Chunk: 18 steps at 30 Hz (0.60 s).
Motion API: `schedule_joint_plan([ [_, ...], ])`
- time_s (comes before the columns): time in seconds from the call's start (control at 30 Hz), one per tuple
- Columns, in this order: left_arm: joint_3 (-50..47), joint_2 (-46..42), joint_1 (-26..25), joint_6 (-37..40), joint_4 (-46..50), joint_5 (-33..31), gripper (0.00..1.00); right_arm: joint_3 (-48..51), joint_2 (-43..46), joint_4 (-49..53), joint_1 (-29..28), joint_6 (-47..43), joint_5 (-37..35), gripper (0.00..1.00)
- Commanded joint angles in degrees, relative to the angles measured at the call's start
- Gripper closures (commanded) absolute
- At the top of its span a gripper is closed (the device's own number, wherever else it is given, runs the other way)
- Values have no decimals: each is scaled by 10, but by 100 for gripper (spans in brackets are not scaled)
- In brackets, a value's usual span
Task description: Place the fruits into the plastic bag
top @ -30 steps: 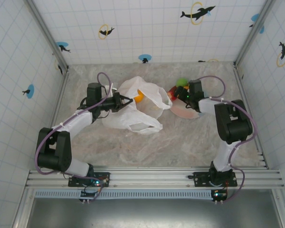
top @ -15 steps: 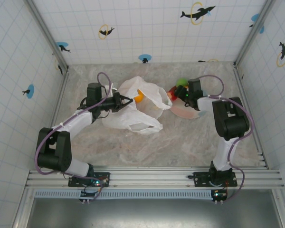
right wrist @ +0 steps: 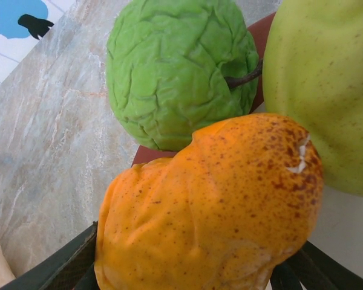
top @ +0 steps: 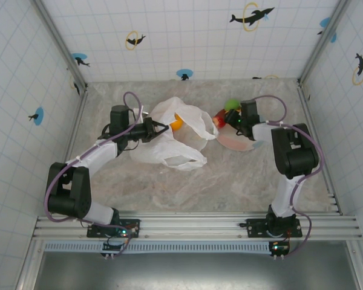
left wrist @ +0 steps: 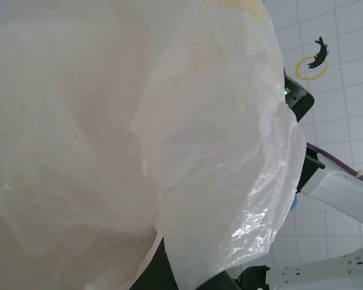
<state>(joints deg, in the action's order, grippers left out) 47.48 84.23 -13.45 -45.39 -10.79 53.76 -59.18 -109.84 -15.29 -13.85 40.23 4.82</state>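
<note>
1. Fruits (top: 227,110): clustering on the plate (top: 237,142), far right on the surface (top: 230,181).
2. Orange piece (top: 176,124): showing in the mouth of the plastic bag (top: 169,151), left of centre.
3. Right tool (top: 221,119): closing on the orange speckled fruit (right wrist: 212,205), which is touching the wrinkled green fruit (right wrist: 175,72).
4. Left tool (top: 161,129): sitting at the bag's mouth under draped plastic; shut.

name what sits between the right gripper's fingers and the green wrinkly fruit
The orange speckled fruit, in the right wrist view. It lies between the fingers of the right gripper, with the green wrinkly fruit right behind it.
</note>
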Motion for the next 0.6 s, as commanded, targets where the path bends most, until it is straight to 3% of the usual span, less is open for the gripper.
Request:
schedule_joint_plan([
  [0.0, -2, -5, 4, 11, 3, 8, 100, 23, 49, -23, 3, -4, 0, 35],
  [0.3, -1, -6, 4, 10, 2, 10, 100, 127, 198, -34, -4, -34, 45, 36],
  [0.57, -2, -7, 4, 8, 1, 9, 100, 246, 384, 66, -54, -143, 97, 36],
])
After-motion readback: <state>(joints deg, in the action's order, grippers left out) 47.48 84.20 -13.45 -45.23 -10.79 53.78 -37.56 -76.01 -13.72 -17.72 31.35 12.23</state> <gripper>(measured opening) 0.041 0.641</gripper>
